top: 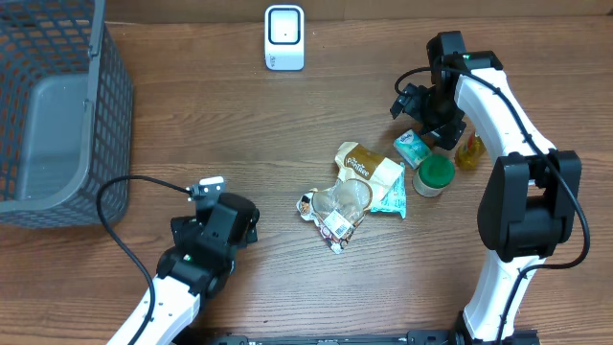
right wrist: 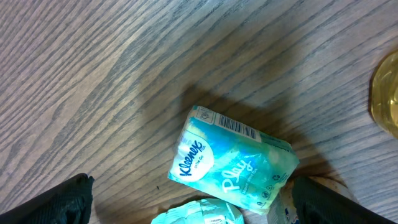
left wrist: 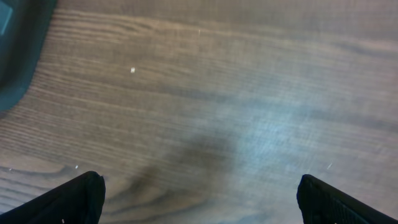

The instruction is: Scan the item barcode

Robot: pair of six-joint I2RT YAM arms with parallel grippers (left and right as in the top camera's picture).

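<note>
Kleenex tissue pack [right wrist: 230, 165] lies flat on the wooden worktop [top: 287, 125], its barcode strip facing up. The right end effector [right wrist: 202, 205] is above it, fingers spread wide and clear of it. A green-lidded jar [top: 436, 174] and crumpled wrappers [top: 350, 196] sit close by. The left end effector [left wrist: 199, 199], also spread, hovers over bare wood, well apart. A white scanner [top: 284, 36] stands at the far edge.

You see a turquoise-and-white tissue pack [right wrist: 230, 165], a brown wood-grain bench [top: 239, 134], a grey mesh basket [top: 113, 91] and a green jar lid [top: 438, 171].
</note>
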